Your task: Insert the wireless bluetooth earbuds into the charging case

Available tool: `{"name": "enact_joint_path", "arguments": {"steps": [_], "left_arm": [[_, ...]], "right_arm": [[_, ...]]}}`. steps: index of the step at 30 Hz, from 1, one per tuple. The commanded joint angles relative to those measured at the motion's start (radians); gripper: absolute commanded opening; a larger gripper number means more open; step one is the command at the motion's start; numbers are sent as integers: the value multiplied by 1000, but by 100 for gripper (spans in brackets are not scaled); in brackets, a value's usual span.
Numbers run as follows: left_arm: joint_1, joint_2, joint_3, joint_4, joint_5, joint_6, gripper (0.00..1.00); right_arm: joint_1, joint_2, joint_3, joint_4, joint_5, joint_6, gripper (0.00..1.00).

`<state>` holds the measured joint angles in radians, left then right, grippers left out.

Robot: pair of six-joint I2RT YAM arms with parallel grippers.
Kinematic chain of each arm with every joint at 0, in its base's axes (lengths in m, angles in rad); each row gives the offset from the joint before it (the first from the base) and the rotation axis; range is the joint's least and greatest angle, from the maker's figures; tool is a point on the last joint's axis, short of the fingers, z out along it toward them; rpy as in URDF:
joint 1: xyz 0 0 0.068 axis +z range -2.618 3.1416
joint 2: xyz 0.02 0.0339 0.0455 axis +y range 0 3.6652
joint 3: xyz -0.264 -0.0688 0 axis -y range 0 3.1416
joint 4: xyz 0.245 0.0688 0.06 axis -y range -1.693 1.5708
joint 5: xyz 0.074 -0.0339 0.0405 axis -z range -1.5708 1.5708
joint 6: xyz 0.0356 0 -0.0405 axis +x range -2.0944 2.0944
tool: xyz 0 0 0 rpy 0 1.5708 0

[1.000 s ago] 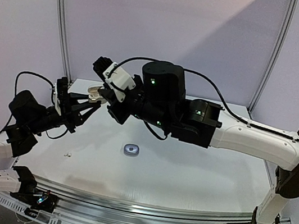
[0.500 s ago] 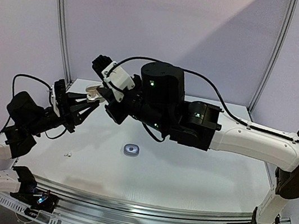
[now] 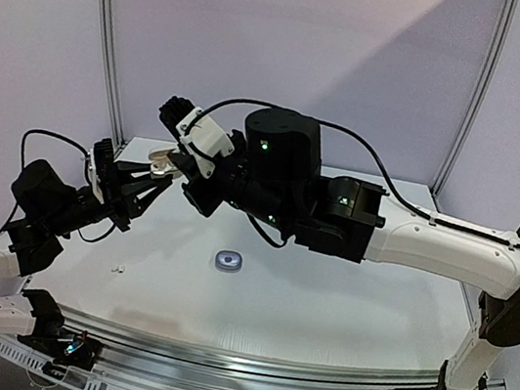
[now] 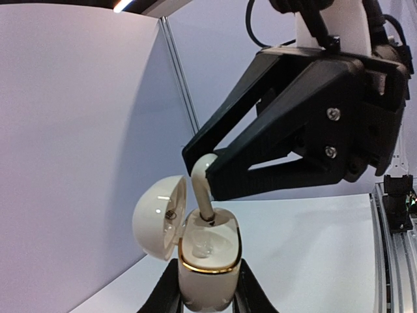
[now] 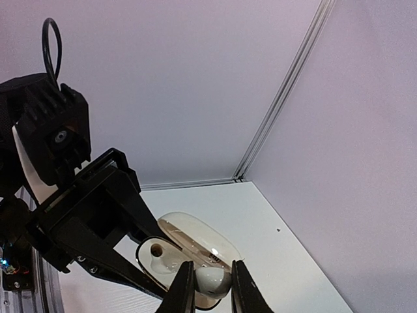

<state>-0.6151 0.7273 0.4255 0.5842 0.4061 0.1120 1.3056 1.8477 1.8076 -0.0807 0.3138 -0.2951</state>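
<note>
The white charging case (image 4: 205, 257) with a gold rim is upright, gripped low between the fingers of my left gripper (image 4: 207, 297), which is shut on it. Its lid (image 4: 158, 216) hangs open to the left. A white earbud (image 4: 201, 189) has its stem tip in the case's far socket, and the near socket holds nothing. My right gripper (image 5: 212, 287) is shut on that earbud's bulb (image 5: 214, 279), directly over the open case (image 5: 159, 257). In the top view both grippers meet above the table's back left, left gripper (image 3: 151, 181), right gripper (image 3: 175, 154), with the case (image 3: 161, 168) between them.
A small round grey case (image 3: 228, 261) lies on the white table (image 3: 341, 307) near the middle. A tiny white piece (image 3: 115, 268) lies near the front left. The left arm's black fingers (image 5: 98, 222) crowd the space beside the case.
Both grippers, with the case and the earbud, have hardly moved. The grips are unchanged.
</note>
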Motion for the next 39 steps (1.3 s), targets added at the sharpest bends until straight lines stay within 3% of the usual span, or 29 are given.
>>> {"name": "enact_joint_path", "arguments": {"steps": [1, 16, 39], "left_arm": [[-14, -25, -4, 86, -16, -9, 0], [-14, -19, 0, 97, -21, -16, 0], [-14, -22, -1, 96, -18, -31, 0]], "right_arm": [[-10, 25, 1, -43, 8, -26, 0], [-6, 57, 7, -79, 80, -107, 0], [-5, 75, 51, -82, 112, -102, 12]]}}
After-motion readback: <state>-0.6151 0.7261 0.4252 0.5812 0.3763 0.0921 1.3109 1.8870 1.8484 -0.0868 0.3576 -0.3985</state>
